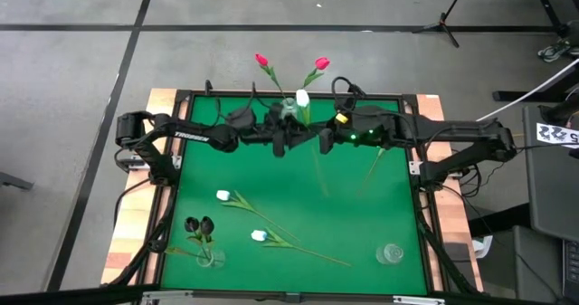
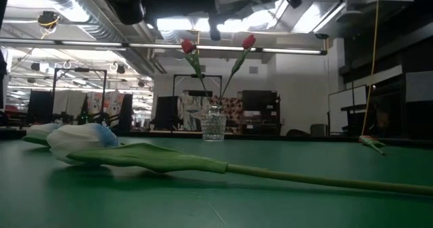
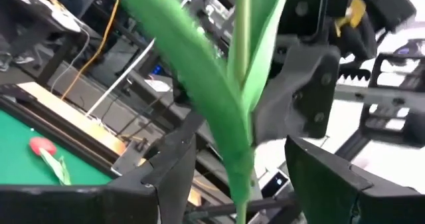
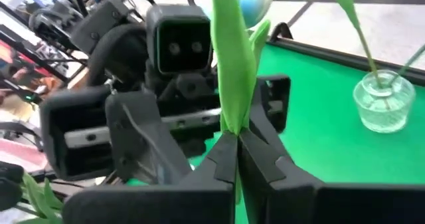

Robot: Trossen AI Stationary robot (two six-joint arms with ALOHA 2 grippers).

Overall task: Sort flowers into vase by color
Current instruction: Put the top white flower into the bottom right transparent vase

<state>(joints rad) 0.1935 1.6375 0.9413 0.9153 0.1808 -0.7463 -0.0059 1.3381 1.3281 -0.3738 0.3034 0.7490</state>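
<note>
Both arms meet above the far middle of the green table. My right gripper is shut on a white tulip, whose green stem and leaf rise from the fingers. My left gripper faces it, open, with a finger on either side of the same stem and a gap at each. A glass vase at the far edge holds two pink-red tulips by their stems. Two more white tulips lie flat on the table. My right gripper pinches the white tulip's stem between its two fingers, at the base of the long leaf. The fingers come level from the table's right and lie across the stem. The tulip is lifted clear of the table, roughly upright, with its head above the fingers.
A small vase at the near left holds two near-black tulips. An empty glass vase stands at the near right. The middle of the table is bare green. Cables run along the table's wooden edges.
</note>
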